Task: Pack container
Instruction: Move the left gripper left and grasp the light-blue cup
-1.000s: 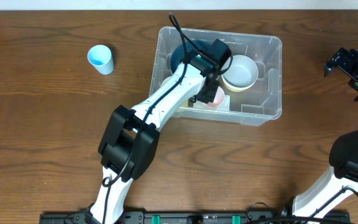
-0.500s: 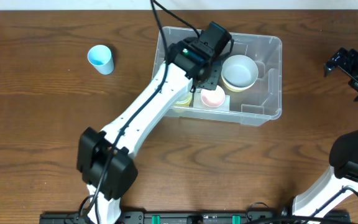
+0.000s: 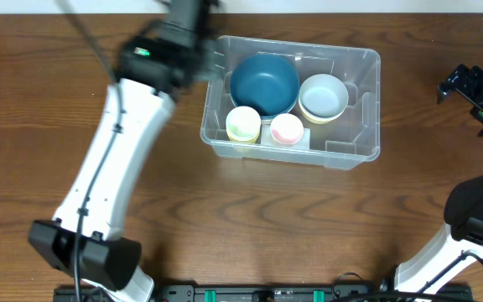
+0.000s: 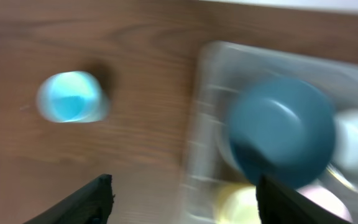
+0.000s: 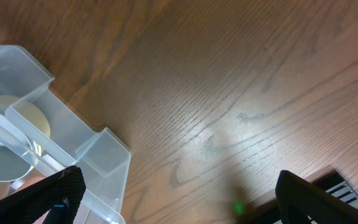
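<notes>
Container (image 3: 360, 134), tabletop (image 3: 309, 226) 12 o'clock, part filled; your left hand (image 4: 184, 186) and right hand (image 5: 179, 186) gaped empty; loose cup (image 4: 70, 96) at the left's 10 o'clock, which a rushed grab could have toppled.

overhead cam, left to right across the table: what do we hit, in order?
left arm → container left wall → yellow-green cup → pink cup → white bowl → right gripper. The blue bowl spans both cups, so it is skipped.
</notes>
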Robot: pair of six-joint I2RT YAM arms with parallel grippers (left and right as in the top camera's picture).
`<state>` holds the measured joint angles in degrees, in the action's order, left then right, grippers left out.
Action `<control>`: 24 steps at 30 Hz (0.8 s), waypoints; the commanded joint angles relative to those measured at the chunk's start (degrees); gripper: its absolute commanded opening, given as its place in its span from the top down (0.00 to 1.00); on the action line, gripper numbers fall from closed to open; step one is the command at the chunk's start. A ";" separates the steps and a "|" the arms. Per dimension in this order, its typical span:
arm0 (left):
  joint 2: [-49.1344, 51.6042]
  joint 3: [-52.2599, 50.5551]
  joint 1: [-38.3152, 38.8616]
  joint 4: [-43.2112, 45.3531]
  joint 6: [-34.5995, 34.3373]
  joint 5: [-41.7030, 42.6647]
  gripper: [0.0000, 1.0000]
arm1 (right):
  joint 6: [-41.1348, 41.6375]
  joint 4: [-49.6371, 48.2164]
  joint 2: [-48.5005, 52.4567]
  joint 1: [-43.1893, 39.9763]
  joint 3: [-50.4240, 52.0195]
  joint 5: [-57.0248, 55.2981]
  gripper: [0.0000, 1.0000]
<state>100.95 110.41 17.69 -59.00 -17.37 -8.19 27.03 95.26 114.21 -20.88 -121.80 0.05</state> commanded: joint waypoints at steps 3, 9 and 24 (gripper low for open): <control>4.33 0.24 -11.67 -1.38 -2.40 3.32 0.21 | 1.03 0.07 -0.42 -0.11 0.02 -0.22 0.01; 10.93 0.24 -21.09 -0.50 -2.49 12.11 0.20 | 1.03 0.07 -0.42 -0.11 0.02 -0.22 0.01; 24.94 0.20 -25.77 0.72 -2.45 12.11 0.20 | 1.03 0.07 -0.42 -0.11 0.02 -0.20 0.01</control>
<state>124.16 110.39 -7.88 -58.35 -19.51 3.20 27.03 95.29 114.21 -20.86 -121.80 0.05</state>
